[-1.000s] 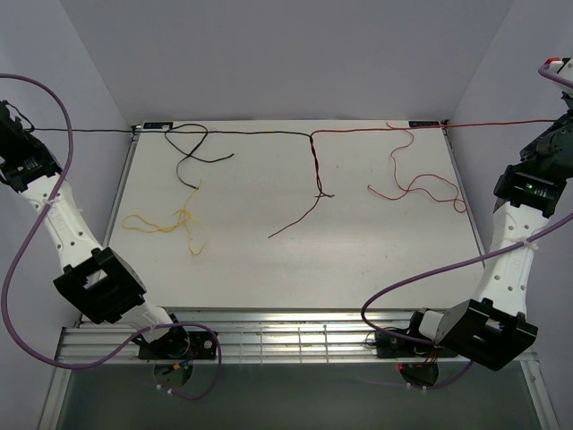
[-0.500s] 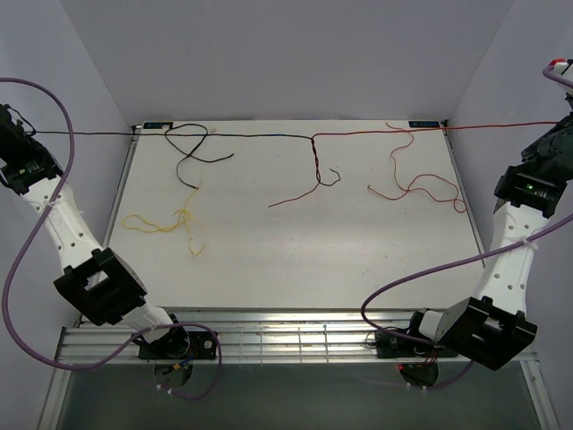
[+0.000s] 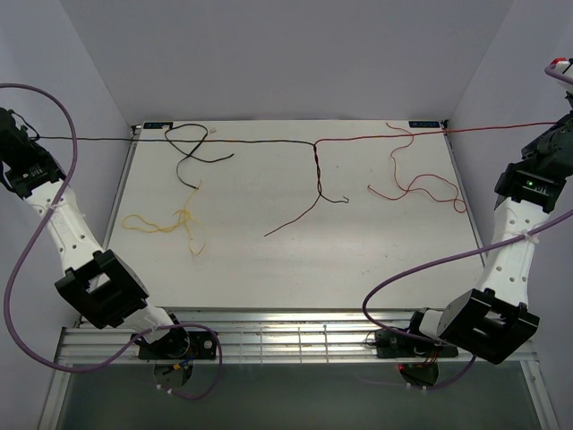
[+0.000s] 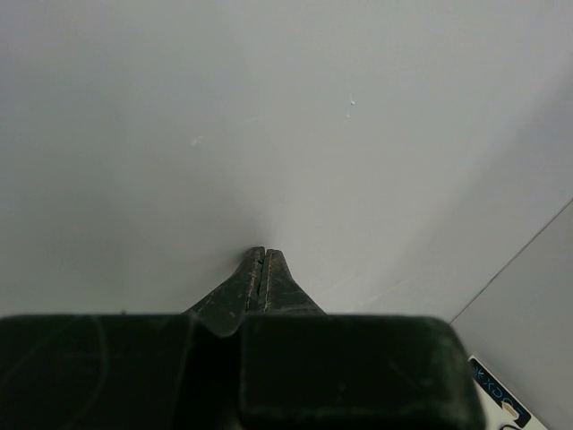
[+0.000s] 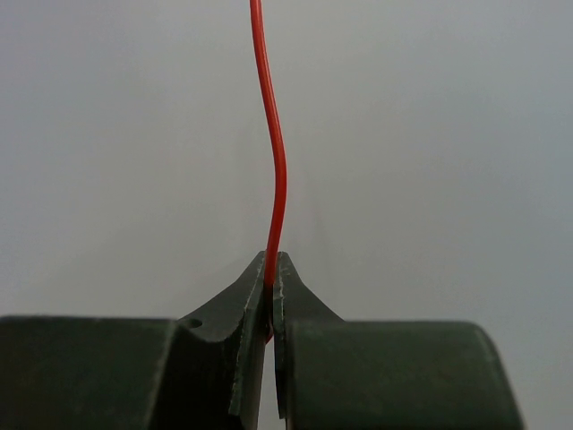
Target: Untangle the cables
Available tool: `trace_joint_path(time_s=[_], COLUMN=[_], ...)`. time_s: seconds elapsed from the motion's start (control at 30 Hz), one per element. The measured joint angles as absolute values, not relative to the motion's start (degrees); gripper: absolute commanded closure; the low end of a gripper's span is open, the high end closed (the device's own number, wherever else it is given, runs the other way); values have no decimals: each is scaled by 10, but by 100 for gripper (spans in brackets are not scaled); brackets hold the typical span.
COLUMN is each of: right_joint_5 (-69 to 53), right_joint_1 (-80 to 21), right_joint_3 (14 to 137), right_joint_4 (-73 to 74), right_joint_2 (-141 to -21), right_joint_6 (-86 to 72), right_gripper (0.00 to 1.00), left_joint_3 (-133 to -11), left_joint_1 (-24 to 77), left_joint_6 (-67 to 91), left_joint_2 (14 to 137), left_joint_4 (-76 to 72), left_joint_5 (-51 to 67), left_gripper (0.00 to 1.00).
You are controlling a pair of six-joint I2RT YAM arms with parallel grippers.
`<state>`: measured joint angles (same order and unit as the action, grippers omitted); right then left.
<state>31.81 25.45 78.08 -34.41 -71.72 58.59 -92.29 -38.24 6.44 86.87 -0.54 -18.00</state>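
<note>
Cables [image 3: 319, 175] hang over and lie on the white table [image 3: 295, 269], strung between the two claws. Left arm [image 3: 67, 224] and right arm [image 3: 515, 242] both reach wide, with the claws out past the table's far corners.

Black cable [image 3: 242, 141] runs taut from the left claw [image 4: 262, 269] to a twist roughly midway between the claws. Red cable [image 3: 358, 137] runs taut from that twist to the right claw [image 5: 270, 279].

Below the twist the two are wound together — a dark red tail [image 3: 294, 218] trails to the left-claw side, a short black tail [image 3: 336, 201] to the right-claw side.

Loose red cable [image 3: 412, 186] lies nearer the right claw. Loose black cable [image 3: 188, 154] and yellow cable [image 3: 179, 219] lie nearer the left claw.

Right claw: jaws clamped on the red cable, which exits straight past the tips.

Left claw: jaws pressed together. The grip point is hidden in its wrist view, but from above the black cable ends at it.
</note>
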Motion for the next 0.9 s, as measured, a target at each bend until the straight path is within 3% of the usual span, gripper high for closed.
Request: trace_joint_path(time_s=[0.9], right_joint_5=[313], right_joint_1=[269], right_joint_3=[743], right_joint_4=[-365], right_joint_2=[-693], right_joint_6=[595], right_gripper=[92], left_joint_3=[-912], left_joint_1=[-382], left_joint_6=[37], left_joint_2=[870], left_joint_4=[-30], left_joint_5=[-187], left_gripper=[100])
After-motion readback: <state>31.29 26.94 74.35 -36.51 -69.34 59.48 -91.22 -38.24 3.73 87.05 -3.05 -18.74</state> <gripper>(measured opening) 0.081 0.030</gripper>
